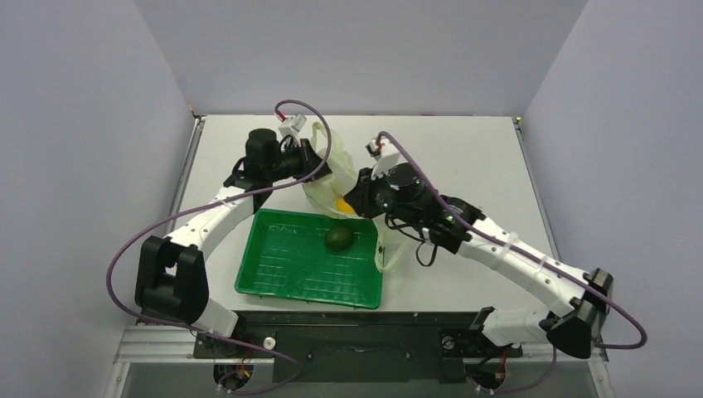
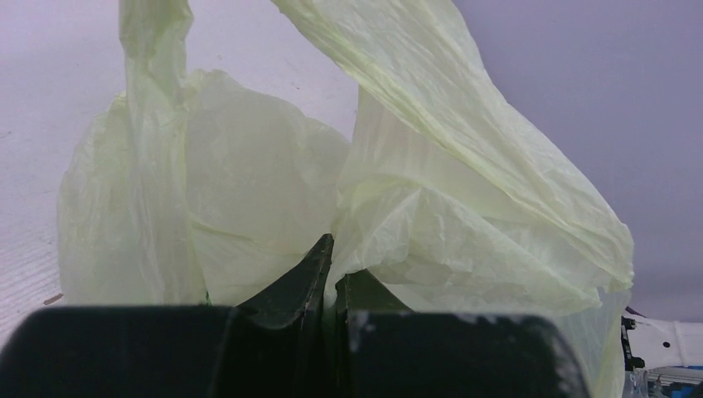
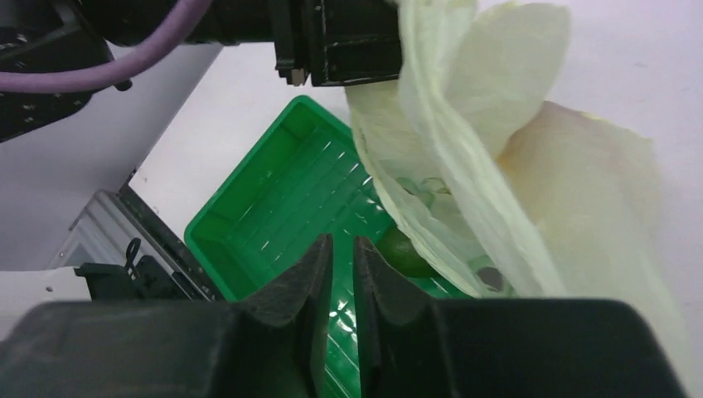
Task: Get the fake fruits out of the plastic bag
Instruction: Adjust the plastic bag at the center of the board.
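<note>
The plastic bag (image 1: pixel 330 168) hangs at the tray's far edge, held up by my left gripper (image 1: pixel 311 159). In the left wrist view the left gripper (image 2: pixel 336 264) is shut on a fold of the bag (image 2: pixel 431 191). A dark green fruit (image 1: pixel 338 239) lies in the green tray (image 1: pixel 282 274). A bit of yellow fruit (image 1: pixel 340 203) shows at the bag's mouth, next to my right gripper (image 1: pixel 355 201). In the right wrist view the right gripper (image 3: pixel 338 245) is shut to a thin gap with nothing in it, over the tray (image 3: pixel 273 191) beside the bag (image 3: pixel 497 166) and the green fruit (image 3: pixel 404 249). The red fruit is hidden.
A loop of bag film (image 1: pixel 390 253) hangs over the tray's right edge. The left arm's black body (image 3: pixel 348 37) sits just above the bag in the right wrist view. Grey walls close the table on three sides.
</note>
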Motion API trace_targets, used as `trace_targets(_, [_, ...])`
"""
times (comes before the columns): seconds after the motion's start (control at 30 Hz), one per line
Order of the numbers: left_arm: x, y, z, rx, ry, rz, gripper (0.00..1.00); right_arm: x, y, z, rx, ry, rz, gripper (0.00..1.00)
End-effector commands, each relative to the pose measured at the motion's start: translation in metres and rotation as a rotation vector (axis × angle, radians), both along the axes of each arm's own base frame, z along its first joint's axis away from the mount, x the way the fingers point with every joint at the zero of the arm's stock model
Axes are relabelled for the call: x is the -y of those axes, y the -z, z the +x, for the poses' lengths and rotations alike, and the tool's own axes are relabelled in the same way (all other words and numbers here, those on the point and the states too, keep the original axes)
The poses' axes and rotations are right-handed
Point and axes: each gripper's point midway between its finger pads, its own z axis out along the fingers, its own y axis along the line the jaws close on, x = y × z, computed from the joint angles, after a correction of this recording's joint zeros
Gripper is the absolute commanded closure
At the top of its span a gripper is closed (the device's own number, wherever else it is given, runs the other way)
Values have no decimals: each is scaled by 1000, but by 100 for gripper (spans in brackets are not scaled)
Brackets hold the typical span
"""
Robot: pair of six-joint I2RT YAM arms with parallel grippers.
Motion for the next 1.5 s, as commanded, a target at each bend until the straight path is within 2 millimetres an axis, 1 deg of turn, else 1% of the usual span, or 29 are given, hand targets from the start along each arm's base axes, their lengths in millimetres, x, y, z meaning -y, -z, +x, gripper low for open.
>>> trace_targets(0.0, [-1,-41,4,127,9,-13,100,-40,36,17,-16,-52,17,93])
trace_targets(0.03, [-2,-41,4,133,7,-9,100,-38,43,26,-24,-30,5,95])
trace_targets(0.1, [-3,-41,5,136,3,-4,100,-39,72,45,-50,0,-54,97])
trace_targets(0.2, [-6,-41,6,137,-5,-3,100,-24,101,77,-40,111,-146,98])
trace_targets(0.23, [-9,-42,8,136,-14,-5,100,-15,119,92,-50,163,-194,97])
trace_targets(0.27, [-11,-42,9,139,-24,-5,100,-11,124,101,-49,191,-208,97])
trace_targets(0.3, [-15,-42,12,140,-38,-6,100,-1,140,116,-60,244,-243,97])
trace_targets(0.33, [-20,-42,14,143,-57,-4,100,1,140,127,-52,269,-241,97])
trace_targets(0.37, [-23,-42,16,144,-67,-6,100,11,156,141,-68,310,-273,96])
trace_targets(0.4, [-28,-41,19,142,-81,-6,100,10,150,153,-53,323,-267,96])
trace_targets(0.43, [-31,-41,20,141,-87,-6,100,15,165,164,-71,347,-297,94])
trace_targets(0.47, [-36,-39,24,135,-98,-8,100,15,156,178,-50,363,-289,93])
trace_targets(0.5, [-37,-39,25,135,-102,-11,100,15,169,187,-63,372,-320,91])
trace_targets(0.53, [-40,-36,28,122,-109,-18,100,12,152,202,-32,387,-302,90])
trace_targets(0.57, [-42,-35,29,119,-112,-23,100,14,163,209,-46,399,-338,87])
trace_targets(0.6, [-43,-32,30,109,-116,-27,100,10,153,224,-21,409,-334,85])
trace_targets(0.63, [-43,-30,31,104,-117,-28,100,6,133,235,9,411,-324,83])
trace_targets(0.67, [-44,-29,32,101,-117,-28,100,6,136,242,8,411,-338,82])
trace_targets(0.7, [-44,-28,33,97,-117,-27,100,4,120,248,29,409,-338,80])
trace_targets(0.8, [-46,-26,35,88,-122,-30,100,4,107,251,38,392,-349,76])
trace_targets(0.87, [-48,-25,36,80,-123,-42,100,-3,107,243,21,331,-327,72])
trace_targets(1.03, [-48,-22,39,34,-116,-108,100,-18,135,211,-55,203,-291,70])
trace_targets(1.07, [-48,-23,40,33,-115,-116,100,-25,134,207,-59,173,-259,70])
trace_targets(1.1, [-48,-22,40,25,-115,-121,100,-27,142,199,-83,159,-251,70])
trace_targets(1.13, [-48,-22,40,24,-112,-123,100,-34,139,197,-74,140,-226,70])
trace_targets(1.17, [-48,-21,40,22,-112,-123,100,-37,147,189,-87,128,-229,69])
trace_targets(1.3, [-48,-19,40,23,-113,-118,100,-51,155,188,-83,107,-215,66])
trace_targets(1.37, [-48,-17,41,19,-115,-112,100,-54,169,193,-97,115,-228,61])
trace_targets(1.47, [-48,-14,42,9,-108,-107,100,-56,177,196,-105,116,-238,51])
